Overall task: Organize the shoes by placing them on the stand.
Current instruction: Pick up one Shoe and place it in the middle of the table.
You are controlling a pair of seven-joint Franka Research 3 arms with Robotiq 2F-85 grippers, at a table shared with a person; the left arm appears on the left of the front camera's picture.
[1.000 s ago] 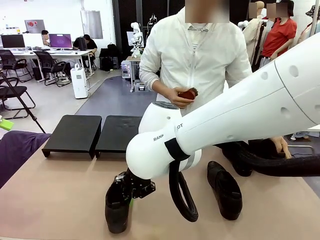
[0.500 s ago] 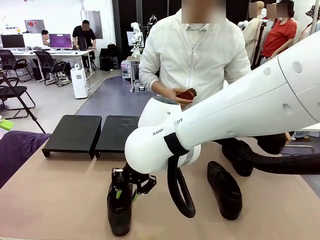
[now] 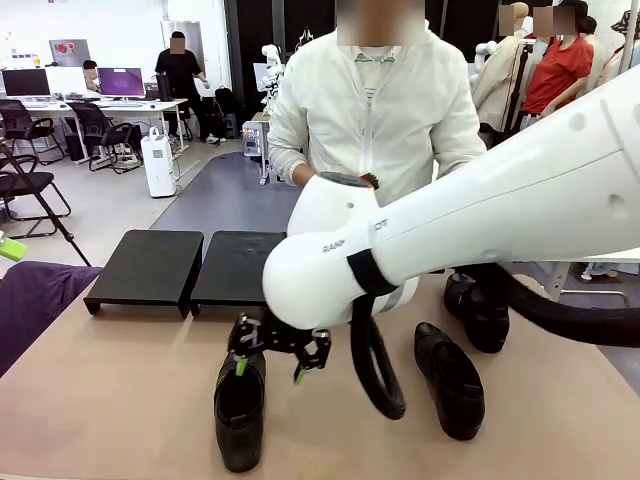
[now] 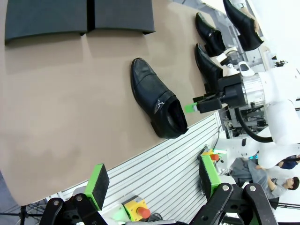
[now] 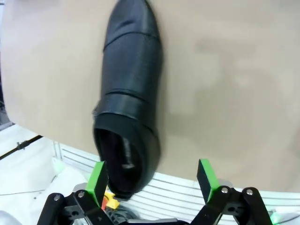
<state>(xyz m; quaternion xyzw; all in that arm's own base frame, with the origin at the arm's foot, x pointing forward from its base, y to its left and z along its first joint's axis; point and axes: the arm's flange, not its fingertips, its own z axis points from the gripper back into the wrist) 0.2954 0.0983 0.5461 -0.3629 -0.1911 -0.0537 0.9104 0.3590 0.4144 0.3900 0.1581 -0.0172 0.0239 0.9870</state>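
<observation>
the left gripper (image 4: 152, 180) hangs past the table's near edge, well to the robot's side of the stand (image 3: 185, 265), its green-padded fingers spread wide with nothing between them. a purple cloth (image 3: 30, 300) lies just left of the stand, at the edge of the table (image 3: 120, 400). the stand is two black platforms set side by side on the table. on the robot's side of the stand's right platform, the near shoe (image 3: 240, 415) rests flat on the table; in the left wrist view its toe points toward the stand. the right gripper (image 3: 270, 370) hovers at this shoe's heel opening, jaws spread and pinching nothing; whether a pad touches the leather i cannot tell. a person (image 3: 370, 110) in a white shirt stands behind the stand's right end, across the table. right of the stand, the second shoe (image 3: 452, 385) lies on the table, and the third shoe (image 3: 480, 315) sits just beyond it, partly behind the white arm. the fourth shoe (image 4: 241, 18) is farthest right of the stand.
</observation>
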